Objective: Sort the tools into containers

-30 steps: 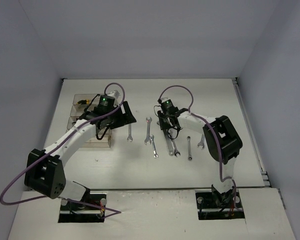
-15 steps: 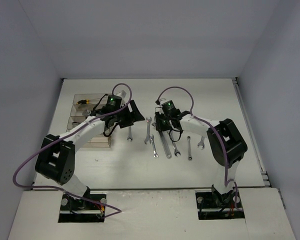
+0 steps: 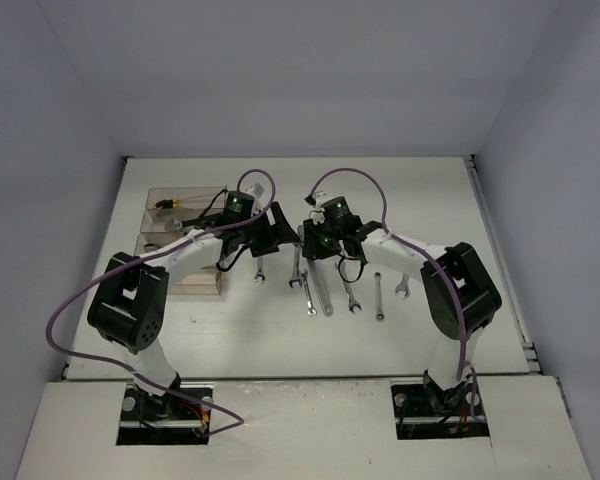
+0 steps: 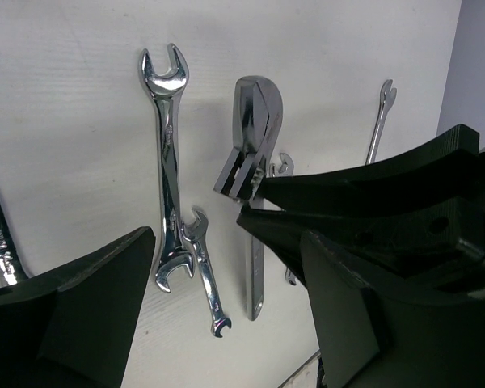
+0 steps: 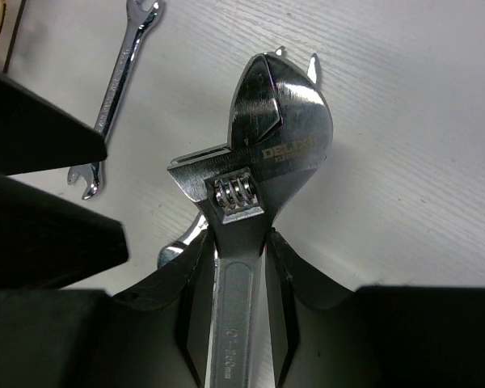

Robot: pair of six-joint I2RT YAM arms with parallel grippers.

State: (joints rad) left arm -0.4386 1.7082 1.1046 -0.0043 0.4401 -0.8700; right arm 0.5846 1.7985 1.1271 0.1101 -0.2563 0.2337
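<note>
My right gripper [image 3: 316, 246] [image 5: 238, 267] is shut on the handle of a large silver adjustable wrench [image 5: 267, 153], just below its head, and holds it off the table. The handle hangs toward the near side in the top view [image 3: 323, 298]. My left gripper [image 3: 279, 224] [image 4: 226, 323] is open and empty, close beside the wrench's head [image 4: 255, 121], which sits beyond its fingertips. The clear containers [image 3: 183, 214] stand in a row at the left, with a yellow-black handled rod [image 3: 165, 203] in the far one. Several silver wrenches lie on the table.
Loose wrenches lie under and near both grippers: one at the left [image 3: 259, 268], a longer one [image 3: 297, 262] [image 4: 168, 162], a small one [image 3: 308, 298] [image 4: 206, 275], and others to the right [image 3: 378, 297] [image 3: 402, 285]. Another clear container [image 3: 195, 285] sits at the near end of the row.
My left gripper has moved a little right to beside the right gripper. My right gripper has moved left with the adjustable wrench held in it.
</note>
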